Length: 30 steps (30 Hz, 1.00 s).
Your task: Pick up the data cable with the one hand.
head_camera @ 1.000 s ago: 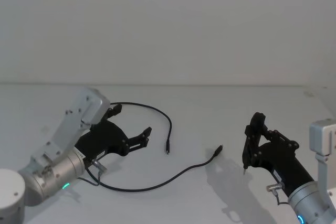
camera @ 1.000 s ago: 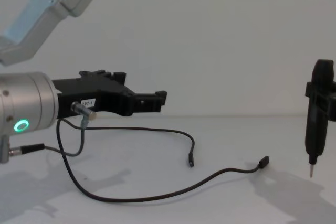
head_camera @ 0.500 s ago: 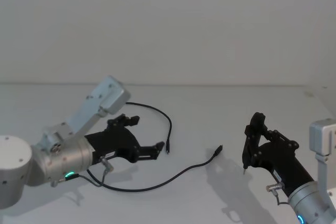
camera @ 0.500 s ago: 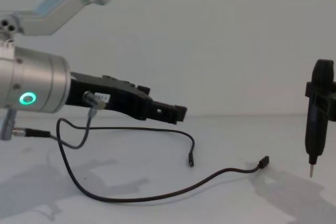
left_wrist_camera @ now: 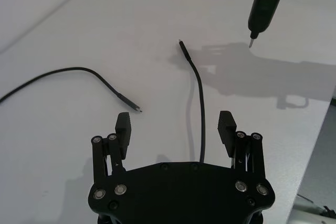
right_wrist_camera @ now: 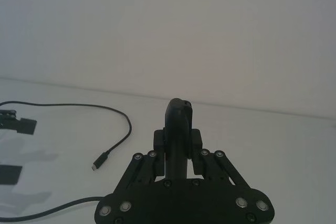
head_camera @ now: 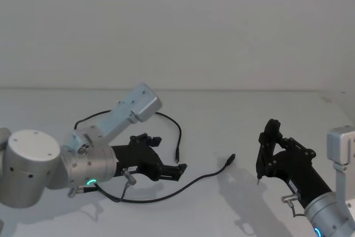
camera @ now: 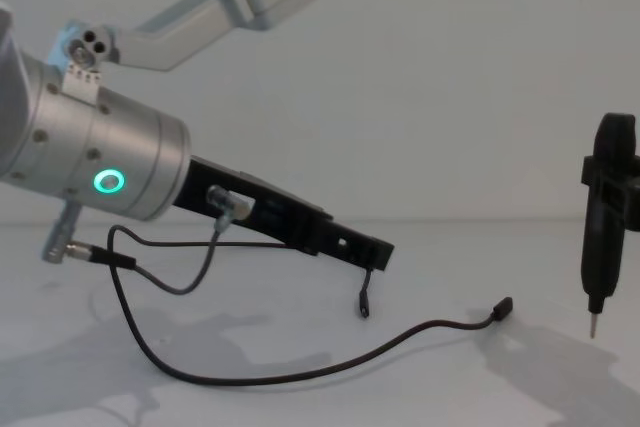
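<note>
the data cable point(left_wrist_camera: 201, 114), judged light and limp, is seen slack on the table point(left_wrist_camera: 63, 35) beneath the open-jawed left gripper point(left_wrist_camera: 175, 124), best pinched mid-strand; the right gripper point(right_wrist_camera: 178, 145) is parked beyond the cable, clenched on a tool point(right_wrist_camera: 179, 109).

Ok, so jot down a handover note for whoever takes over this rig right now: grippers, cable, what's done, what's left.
Left gripper: open, tilted down low over the table. A stretch of the data cable lies on the table below its fingers; nothing is grasped.
Right gripper: shut on a slim black tool, parked at the right with the tip pointing down, apart from the cable.
Data cable: lies loose on the table in a curve, both plugs free.
Done: left gripper is lined up over the cable.
Left: lower, close on the cable, lift.
</note>
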Each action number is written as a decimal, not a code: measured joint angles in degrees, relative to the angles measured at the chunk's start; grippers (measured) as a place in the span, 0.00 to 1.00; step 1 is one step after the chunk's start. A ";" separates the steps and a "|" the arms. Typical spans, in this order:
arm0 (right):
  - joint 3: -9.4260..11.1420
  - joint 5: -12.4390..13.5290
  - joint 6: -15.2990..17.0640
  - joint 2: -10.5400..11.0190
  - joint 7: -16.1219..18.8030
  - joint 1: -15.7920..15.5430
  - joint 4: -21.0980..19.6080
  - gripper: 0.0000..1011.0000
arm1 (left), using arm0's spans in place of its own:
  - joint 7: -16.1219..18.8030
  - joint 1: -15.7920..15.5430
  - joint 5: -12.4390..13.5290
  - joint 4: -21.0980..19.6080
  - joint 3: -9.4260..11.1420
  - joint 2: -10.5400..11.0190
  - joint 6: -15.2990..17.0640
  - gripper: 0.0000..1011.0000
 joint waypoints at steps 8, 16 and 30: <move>0.00 0.00 0.00 0.00 0.00 0.00 0.00 0.28 | -0.37 -1.14 0.19 1.62 1.53 -1.43 1.88 0.99; 0.00 0.00 0.00 0.00 0.00 0.00 0.00 0.28 | -0.63 -1.91 0.68 4.14 2.69 -3.35 1.90 0.99; 0.00 0.00 0.00 0.00 0.00 0.00 0.00 0.28 | -0.38 -3.13 2.45 9.01 4.72 -6.59 1.07 0.99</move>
